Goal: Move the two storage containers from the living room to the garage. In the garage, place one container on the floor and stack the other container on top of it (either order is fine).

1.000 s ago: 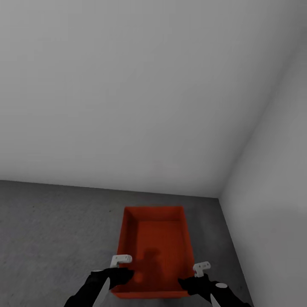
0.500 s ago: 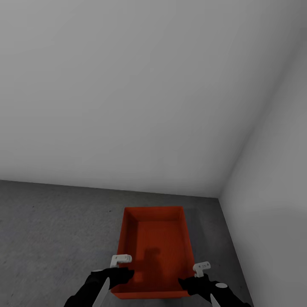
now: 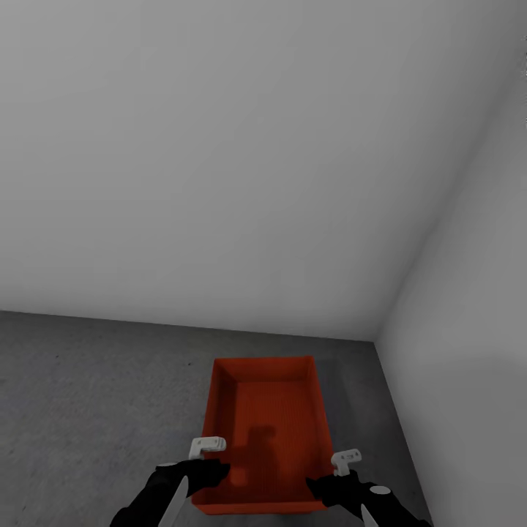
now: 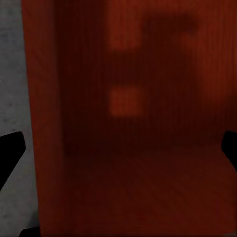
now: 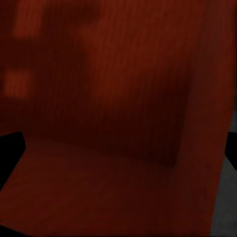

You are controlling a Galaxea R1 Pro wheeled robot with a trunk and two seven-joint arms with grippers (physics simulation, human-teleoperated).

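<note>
Storage container (image 3: pixel 267 421), ribbed orange-red rectangular bin

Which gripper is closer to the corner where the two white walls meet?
Right. The right gripper is at the orange bin's near right corner, on the wall corner's side; the left gripper is at the bin's near left corner.

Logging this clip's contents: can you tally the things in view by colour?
Orange-red: 1, the storage container
Black: 2, the left gripper and the right gripper
Dark grey: 1, the floor
White: 2, the walls
Total: 6
</note>
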